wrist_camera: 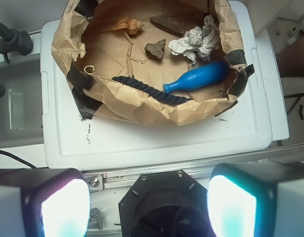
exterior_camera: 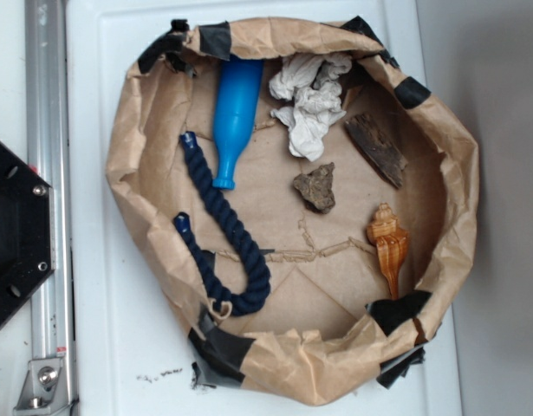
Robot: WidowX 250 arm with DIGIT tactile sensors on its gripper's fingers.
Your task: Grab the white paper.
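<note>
The white paper (exterior_camera: 309,102) is a crumpled wad lying at the back of the brown paper basin (exterior_camera: 127,165), right of the blue bottle (exterior_camera: 235,117). In the wrist view the white paper (wrist_camera: 195,42) shows far off, above the bottle (wrist_camera: 196,79). My gripper (wrist_camera: 149,207) hovers high above the robot's black base (wrist_camera: 156,202), well short of the basin. Its two glowing pads (wrist_camera: 65,210) stand wide apart with nothing between them. The gripper does not show in the exterior view.
Inside the basin lie a dark blue rope (exterior_camera: 223,234), a brown rock (exterior_camera: 316,186), a piece of bark (exterior_camera: 374,147) and an orange shell (exterior_camera: 389,243). The basin rests on a white tabletop (exterior_camera: 93,347). A metal rail (exterior_camera: 45,130) runs along the left.
</note>
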